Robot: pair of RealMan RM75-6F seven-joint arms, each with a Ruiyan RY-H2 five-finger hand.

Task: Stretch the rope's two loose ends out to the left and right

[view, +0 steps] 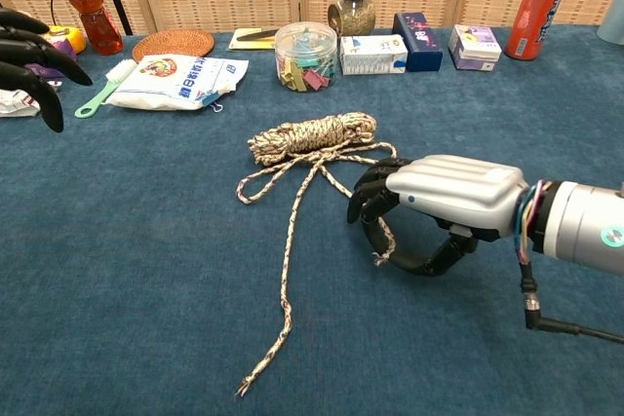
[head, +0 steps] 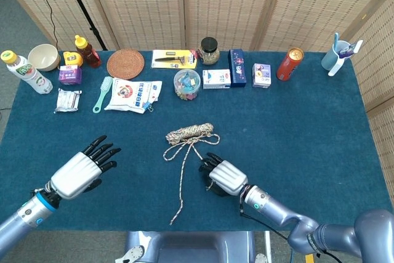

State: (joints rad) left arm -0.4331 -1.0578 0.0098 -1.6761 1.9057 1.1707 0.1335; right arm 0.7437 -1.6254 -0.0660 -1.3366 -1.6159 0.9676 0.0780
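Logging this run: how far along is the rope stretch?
Done: nothing yet; the rope sits bundled mid-table, tails unstretched.
In hand: the right hand has its fingers curled around the short right tail; whether the grip is firm is unclear.
Left: the long tail runs toward the table's front edge, untouched; the left hand hovers open, well off to its left. Both tails need pulling outward.
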